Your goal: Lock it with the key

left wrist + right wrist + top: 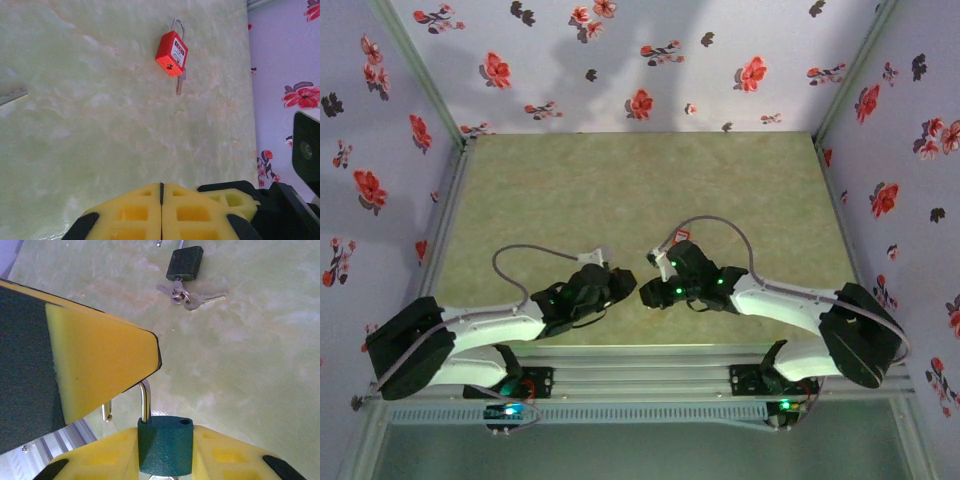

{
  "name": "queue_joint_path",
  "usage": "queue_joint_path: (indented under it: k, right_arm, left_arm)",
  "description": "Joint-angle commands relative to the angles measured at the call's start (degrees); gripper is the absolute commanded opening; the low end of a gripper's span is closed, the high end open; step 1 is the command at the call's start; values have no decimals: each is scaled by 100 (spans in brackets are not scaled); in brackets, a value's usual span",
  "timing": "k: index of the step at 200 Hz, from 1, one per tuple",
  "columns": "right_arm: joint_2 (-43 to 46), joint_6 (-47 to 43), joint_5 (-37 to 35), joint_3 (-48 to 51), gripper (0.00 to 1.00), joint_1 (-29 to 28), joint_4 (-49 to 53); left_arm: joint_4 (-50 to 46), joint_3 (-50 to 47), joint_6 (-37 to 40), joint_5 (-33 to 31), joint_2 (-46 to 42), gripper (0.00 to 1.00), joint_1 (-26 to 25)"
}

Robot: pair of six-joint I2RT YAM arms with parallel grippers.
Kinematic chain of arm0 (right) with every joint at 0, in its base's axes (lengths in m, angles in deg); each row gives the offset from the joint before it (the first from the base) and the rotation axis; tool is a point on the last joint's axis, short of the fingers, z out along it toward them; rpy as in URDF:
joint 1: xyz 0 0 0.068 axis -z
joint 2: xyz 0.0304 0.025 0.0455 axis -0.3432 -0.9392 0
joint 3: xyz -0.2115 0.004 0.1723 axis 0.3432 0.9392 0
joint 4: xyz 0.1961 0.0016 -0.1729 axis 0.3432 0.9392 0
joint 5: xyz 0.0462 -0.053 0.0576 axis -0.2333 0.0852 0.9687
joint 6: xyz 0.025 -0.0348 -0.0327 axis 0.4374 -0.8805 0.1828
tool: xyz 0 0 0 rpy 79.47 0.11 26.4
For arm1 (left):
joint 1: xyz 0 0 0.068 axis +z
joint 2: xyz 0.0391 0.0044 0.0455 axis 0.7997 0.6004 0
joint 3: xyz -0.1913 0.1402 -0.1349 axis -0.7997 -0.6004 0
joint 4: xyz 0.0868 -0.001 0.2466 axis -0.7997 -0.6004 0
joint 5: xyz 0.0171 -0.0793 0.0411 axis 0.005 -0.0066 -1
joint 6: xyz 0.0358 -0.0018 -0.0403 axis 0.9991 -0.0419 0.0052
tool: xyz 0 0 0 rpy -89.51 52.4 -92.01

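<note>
A dark green padlock (165, 445) stands upright between the yellow fingers of my right gripper (165, 432), which is opening around its body. Its steel shackle (145, 400) is raised and swung out of the free hole, so the lock is open. The top of the shackle is hidden behind a yellow finger of my left gripper (100, 365). A sliver of silver metal shows under the lock body; I cannot tell if it is the key. In the left wrist view, my left gripper (161, 186) is shut with nothing visible between its pads. Seen from above, the left gripper (623, 287) and right gripper (646, 293) meet tip to tip.
A red padlock (171, 52) lies on the green mat with a key (180, 82) sticking out below it. A black padlock (185, 263) with a bunch of keys (187, 297) lies farther off. Another key tip (12, 96) shows at the left. Floral walls enclose the table.
</note>
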Motion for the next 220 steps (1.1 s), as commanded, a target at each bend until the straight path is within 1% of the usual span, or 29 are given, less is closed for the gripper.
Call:
queue_joint_path:
  k: [1, 13, 40, 93, 118, 133, 173, 192, 220]
  right_arm:
    - [123, 5, 16, 36, 32, -42, -126]
    - [138, 7, 11, 32, 36, -35, -124]
    - [232, 0, 5, 75, 42, -41, -140]
    - [456, -22, -105, 173, 61, -39, -165]
    - [458, -6, -8, 237, 64, -41, -319]
    - [452, 40, 74, 299, 65, -35, -485]
    - [455, 89, 273, 451, 57, -153, -931]
    - [447, 91, 166, 530, 53, -293, -1159]
    - [262, 13, 63, 488, 52, -488, -1278]
  left_arm:
    - [250, -134, -182, -210, -230, 0, -55]
    - [214, -188, -233, -277, -312, 0, -30]
    - [3, -259, -328, -401, -507, 0, 18]
    - [-310, -397, -352, -534, -967, 0, 125]
    - [-579, -360, -323, -575, -1125, 0, 157]
    - [-633, -346, -327, -576, -1126, 0, 161]
    - [-560, -361, -394, -547, -989, 0, 152]
    - [-550, -344, -437, -535, -927, 0, 143]
    - [-439, -319, -446, -507, -795, 0, 100]
